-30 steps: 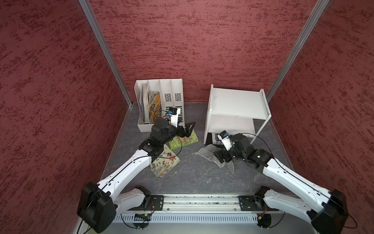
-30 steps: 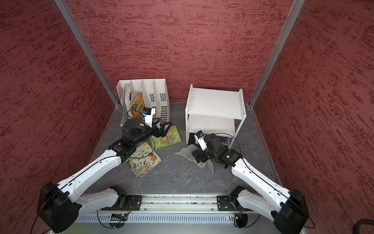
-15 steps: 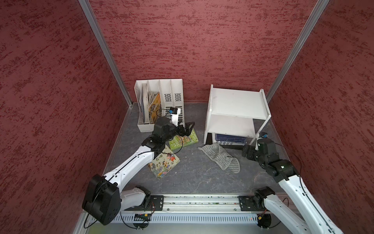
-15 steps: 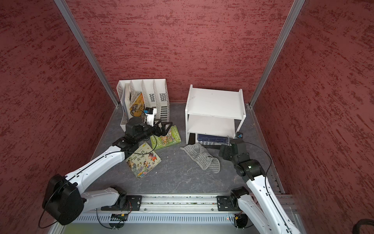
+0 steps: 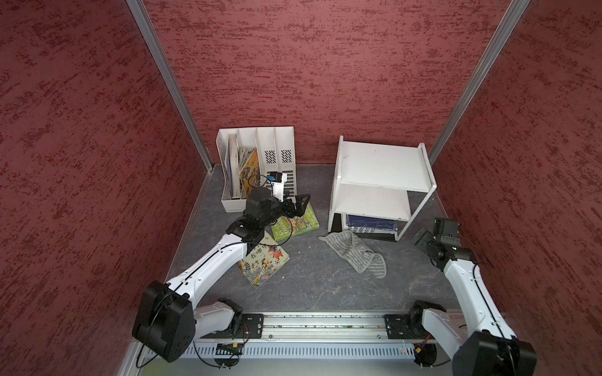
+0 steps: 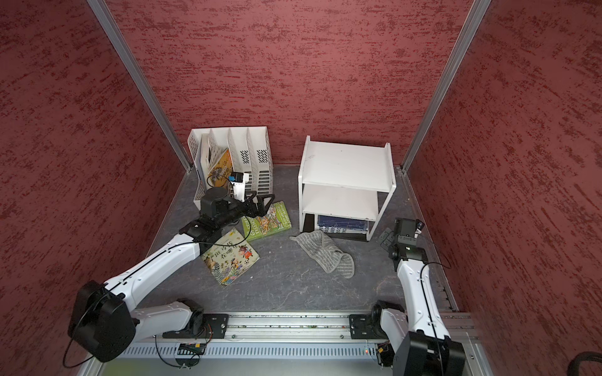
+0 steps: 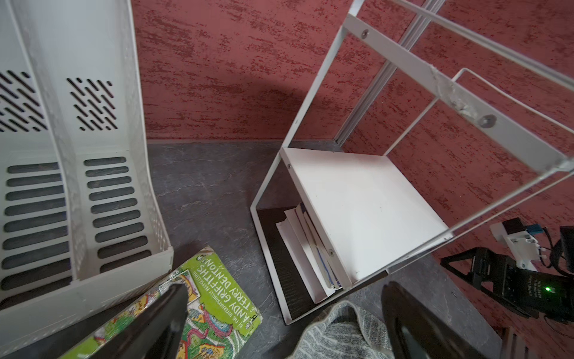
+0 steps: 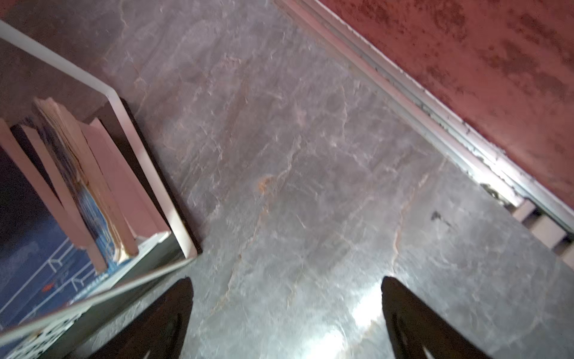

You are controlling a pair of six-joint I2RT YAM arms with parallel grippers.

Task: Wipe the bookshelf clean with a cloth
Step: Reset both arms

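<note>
We see the limp grey striped cloth [image 5: 356, 254] lying loose on the dark grey tabletop [image 5: 309, 286], just beside the near left corner of the small white three-tier bookshelf with thin tube frame [image 5: 381, 169]. Neither arm holds it. The left gripper [image 5: 301, 205] hovers with jaws wide apart above a green picture book [image 5: 303, 223], left of the shelf. The right gripper [image 5: 422, 240], also spread wide and empty, is near the shelf's right side. The top board shows small dark marks, so we judge that the wiping is not finished: taking the cloth and rubbing the boards remain.
</note>
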